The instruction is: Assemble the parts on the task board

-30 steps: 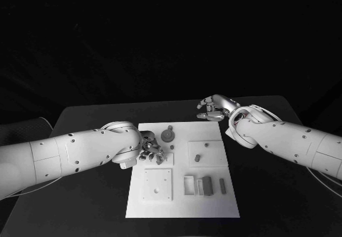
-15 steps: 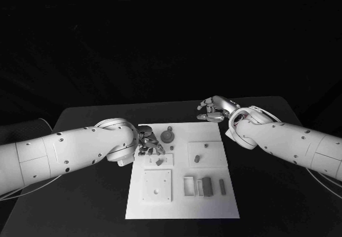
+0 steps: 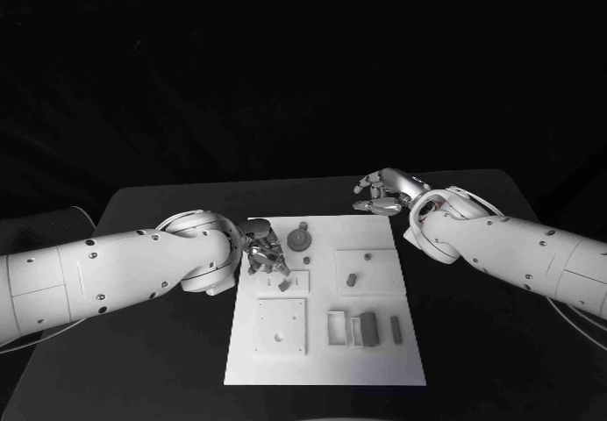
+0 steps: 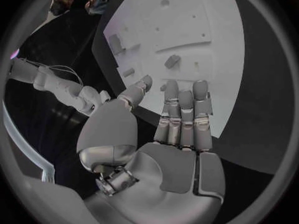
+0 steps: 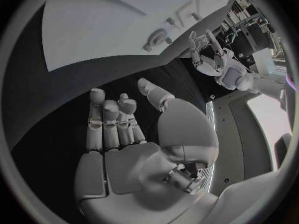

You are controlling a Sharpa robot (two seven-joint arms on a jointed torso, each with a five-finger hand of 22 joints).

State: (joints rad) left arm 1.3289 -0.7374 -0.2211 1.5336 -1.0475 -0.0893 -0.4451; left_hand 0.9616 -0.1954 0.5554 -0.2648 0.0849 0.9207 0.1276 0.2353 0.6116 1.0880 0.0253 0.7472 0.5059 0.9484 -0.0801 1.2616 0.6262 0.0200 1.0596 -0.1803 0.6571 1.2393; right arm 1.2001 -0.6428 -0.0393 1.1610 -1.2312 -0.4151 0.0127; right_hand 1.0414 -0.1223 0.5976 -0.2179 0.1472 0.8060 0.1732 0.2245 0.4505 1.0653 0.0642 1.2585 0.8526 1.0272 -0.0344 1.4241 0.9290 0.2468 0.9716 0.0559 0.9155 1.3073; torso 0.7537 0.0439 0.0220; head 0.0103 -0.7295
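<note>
Table point(image 3: 165, 210): black surface that carries everything; the task board lies at its middle, within reach of both arms.
Room: dark beyond the table's far edge in the head view; no detail can be made out there.
Task board point(image 3: 380, 368): white plate lying flat with its long sides running from the near edge to the far edge of the table. It holds raised square plates and slotted holders that appear to serve as seats for the parts.
Left hand point(image 3: 265, 254): positioned over the board's left edge, toward the far left corner, fingers apart and grasping nothing. In the left wrist view the fingers point(image 4: 181, 109) extend straight toward the board, a posture judged to be a reach for a nearby part.
Right hand point(image 3: 386, 193): hangs above the table just beyond the board's far right corner, released, with fingers loosely spread and nothing in it. It is judged to be parked clear of the left hand's work area.
Round part point(image 3: 300, 239): sits near the board's far edge, just beside the left hand.
Small parts point(image 3: 351, 281): grey pegs on the square plates at mid-board; block-shaped pieces point(image 3: 368, 329) lie beside open boxes near the board's right edge.
</note>
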